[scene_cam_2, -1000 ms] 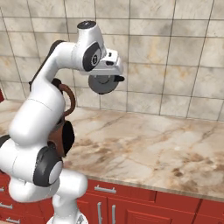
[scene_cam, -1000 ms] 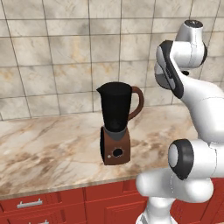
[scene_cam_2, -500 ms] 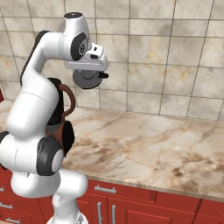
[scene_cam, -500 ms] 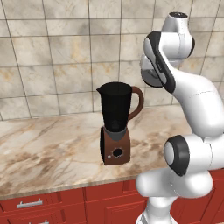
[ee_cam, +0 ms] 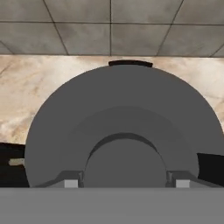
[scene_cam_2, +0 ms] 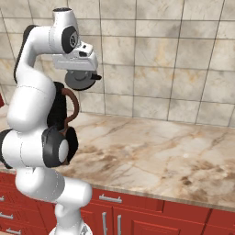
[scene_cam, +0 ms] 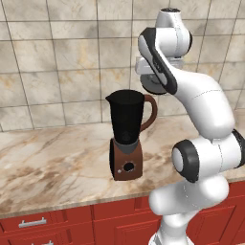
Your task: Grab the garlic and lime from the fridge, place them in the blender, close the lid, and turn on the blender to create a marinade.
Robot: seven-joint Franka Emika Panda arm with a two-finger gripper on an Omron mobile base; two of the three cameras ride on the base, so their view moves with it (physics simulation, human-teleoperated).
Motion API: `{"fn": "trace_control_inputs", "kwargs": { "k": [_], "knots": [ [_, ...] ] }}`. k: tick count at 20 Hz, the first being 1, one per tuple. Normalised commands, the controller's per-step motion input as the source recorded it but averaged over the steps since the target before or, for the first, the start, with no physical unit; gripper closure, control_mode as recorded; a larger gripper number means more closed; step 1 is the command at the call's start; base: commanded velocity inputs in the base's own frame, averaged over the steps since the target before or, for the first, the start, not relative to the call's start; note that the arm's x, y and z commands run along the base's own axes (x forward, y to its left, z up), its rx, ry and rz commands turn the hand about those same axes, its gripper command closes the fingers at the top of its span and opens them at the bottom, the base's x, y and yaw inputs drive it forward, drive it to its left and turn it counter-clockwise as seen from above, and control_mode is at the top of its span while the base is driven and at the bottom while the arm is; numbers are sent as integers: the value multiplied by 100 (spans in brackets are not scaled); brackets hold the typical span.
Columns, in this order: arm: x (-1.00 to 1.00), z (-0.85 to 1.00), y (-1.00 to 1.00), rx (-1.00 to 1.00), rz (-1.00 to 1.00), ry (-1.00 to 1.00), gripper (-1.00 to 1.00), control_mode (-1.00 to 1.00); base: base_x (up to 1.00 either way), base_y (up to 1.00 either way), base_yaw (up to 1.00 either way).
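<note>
i see pincer (scene_cam_2: 81, 79) clamped on round dk-grey lid (ee_cam: 118, 131) w/ raised knob, held above open black-jar blender (scene_cam: 127, 136) on marble tabletop (scene_cam: 52, 162).

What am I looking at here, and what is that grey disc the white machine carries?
It is a white robot arm in a simulated kitchen. Two pictures come from cameras behind it, one on its left and one on its right; the third looks along its hand. On the marble counter stands a blender with a black jar, open on top. The gripper has its jaws closed on the disc's raised knob: that disc is the blender's lid, held above the counter near the jar.
</note>
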Motion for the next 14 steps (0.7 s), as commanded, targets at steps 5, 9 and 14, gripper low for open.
{"fn": "trace_control_inputs", "kwargs": {
  "k": [5,9,14],
  "knots": [
    [-29,0,37,0,9,5,100,-100,0,0,0],
    [-10,11,5,0,3,0,100,-100,0,0,0],
    [-10,4,0,0,0,-3,100,-100,0,0,0]
  ]
}}
